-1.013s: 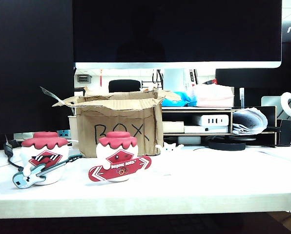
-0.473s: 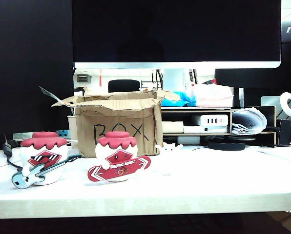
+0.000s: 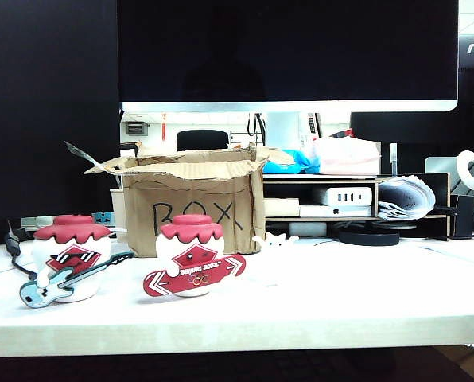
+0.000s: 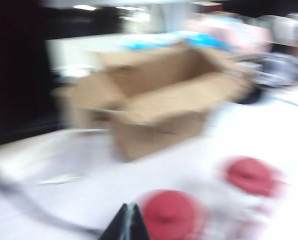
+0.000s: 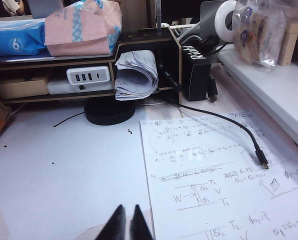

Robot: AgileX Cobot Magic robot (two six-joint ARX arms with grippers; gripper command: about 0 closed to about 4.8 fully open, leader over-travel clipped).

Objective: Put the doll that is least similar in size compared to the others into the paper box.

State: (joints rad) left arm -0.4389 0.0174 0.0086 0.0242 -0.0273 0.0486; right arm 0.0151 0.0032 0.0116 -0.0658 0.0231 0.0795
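The doll (image 3: pixel 275 239), tiny and all white, stands on the table just right of the paper box (image 3: pixel 193 207), a brown cardboard box marked "BOX" with its ragged flaps open. Neither gripper shows in the exterior view. The left wrist view is smeared. In it my left gripper (image 4: pixel 130 209) is shut and empty, hanging over the table near a red-capped doll (image 4: pixel 170 212), with the paper box (image 4: pixel 159 105) beyond; the tiny doll cannot be made out there. My right gripper (image 5: pixel 128 209) is shut and empty over the white table beside a written sheet (image 5: pixel 214 175).
Two larger red-capped dolls stand before the box: one with a guitar (image 3: pixel 70 259), one with a red board (image 3: pixel 193 259). A monitor (image 3: pixel 289 52) hangs behind. A shelf (image 5: pixel 89 75) with rolled papers (image 5: pixel 136 75), a black cable (image 5: pixel 239 130) and a round black base (image 5: pixel 111 114) lie to the right.
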